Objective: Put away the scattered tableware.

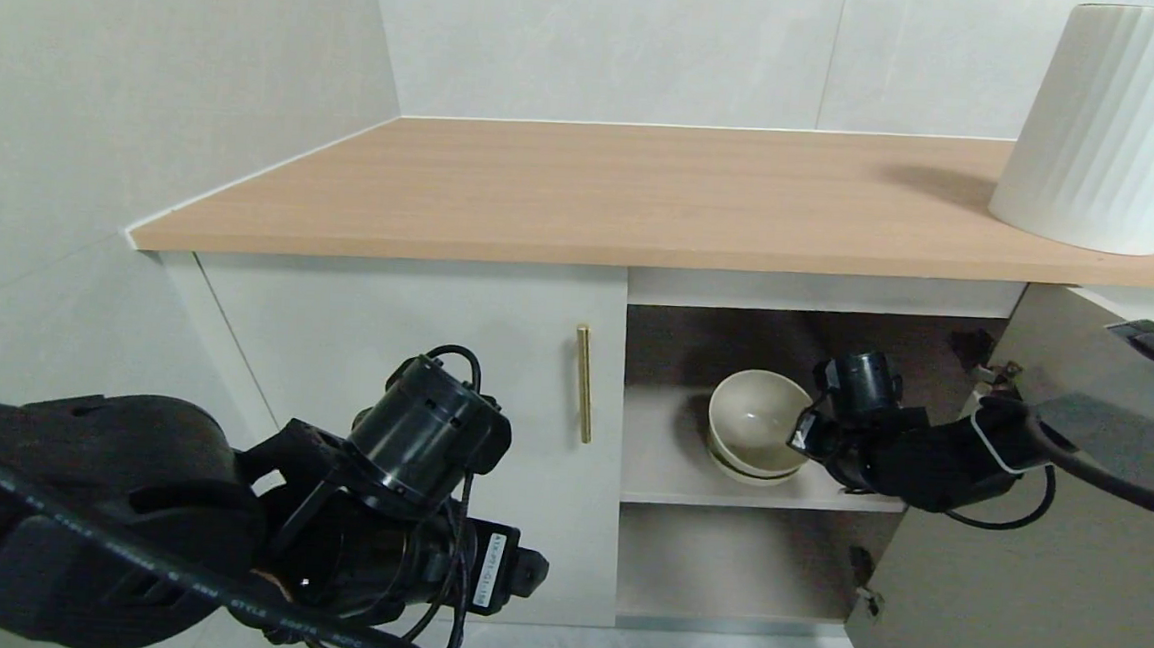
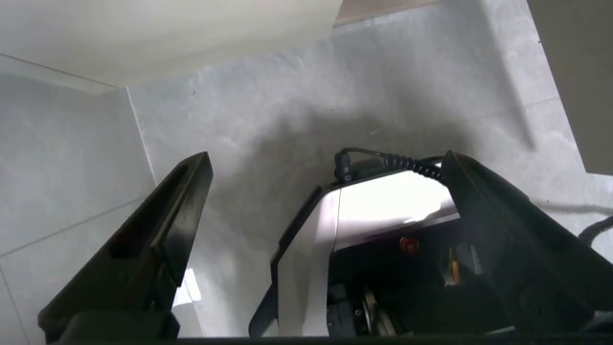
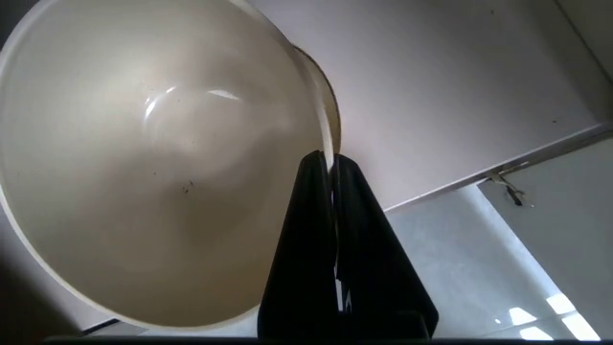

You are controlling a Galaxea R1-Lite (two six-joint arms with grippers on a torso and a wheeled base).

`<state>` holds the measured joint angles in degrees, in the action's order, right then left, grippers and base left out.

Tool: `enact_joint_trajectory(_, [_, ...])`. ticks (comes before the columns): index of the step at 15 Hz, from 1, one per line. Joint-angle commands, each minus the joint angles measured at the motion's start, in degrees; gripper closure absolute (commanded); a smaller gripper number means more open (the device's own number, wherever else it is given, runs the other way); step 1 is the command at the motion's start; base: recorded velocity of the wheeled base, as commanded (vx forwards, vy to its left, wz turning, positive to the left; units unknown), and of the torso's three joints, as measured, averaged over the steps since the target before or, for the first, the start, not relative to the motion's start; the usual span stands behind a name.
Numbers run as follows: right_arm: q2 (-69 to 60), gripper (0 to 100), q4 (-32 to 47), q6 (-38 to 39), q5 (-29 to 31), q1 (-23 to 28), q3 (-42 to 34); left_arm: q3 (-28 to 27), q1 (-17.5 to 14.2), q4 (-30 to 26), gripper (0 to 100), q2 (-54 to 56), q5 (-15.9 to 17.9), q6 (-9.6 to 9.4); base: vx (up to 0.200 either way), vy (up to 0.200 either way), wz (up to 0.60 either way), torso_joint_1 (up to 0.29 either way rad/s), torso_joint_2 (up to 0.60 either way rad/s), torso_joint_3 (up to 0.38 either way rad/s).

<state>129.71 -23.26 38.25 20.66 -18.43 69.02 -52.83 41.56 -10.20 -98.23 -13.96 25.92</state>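
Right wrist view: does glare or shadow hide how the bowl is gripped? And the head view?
Right wrist view: small highlights sit inside the bowl, away from the rim; the right gripper pinching the rim reads plainly. Head view: the back of the cupboard lies in shadow; the white ribbed shade casts a soft shadow on the countertop.

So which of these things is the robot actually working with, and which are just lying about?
In the job: cream bowl, gripped at its rim by the right claw; bowl underneath; cabinet shelf.
Lying about: white ribbed container; wooden countertop; gold door handle.
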Motion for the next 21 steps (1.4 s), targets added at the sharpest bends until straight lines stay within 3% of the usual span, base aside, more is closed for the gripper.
enact_joint_trajectory(1, [1.07,100,-0.03,-0.02,0.08,0.06,0.59,0.01,0.01,0.01,0,-0.03,-0.02,0.01,0.0,0.0,0.0,0.0,0.0,0.0])
enact_joint_trajectory(15, [3.01,100,0.06,-0.29,0.17,0.33,2.08,0.01,0.01,0.01,0,-0.03,-0.02,0.1,0.0,0.0,0.0,0.0,0.0,0.0])
enact_joint_trajectory(16, [3.18,0,0.06,-0.29,0.17,0.33,2.17,0.01,0.01,0.01,0,-0.03,-0.02,0.1,0.0,0.0,0.0,0.0,0.0,0.0])
enact_joint_trajectory(21, [3.27,0,0.06,-0.37,0.08,0.33,2.17,-0.08,0.01,0.01,0,-0.03,-0.02,0.1,0.0,0.0,0.0,0.0,0.0,0.0])
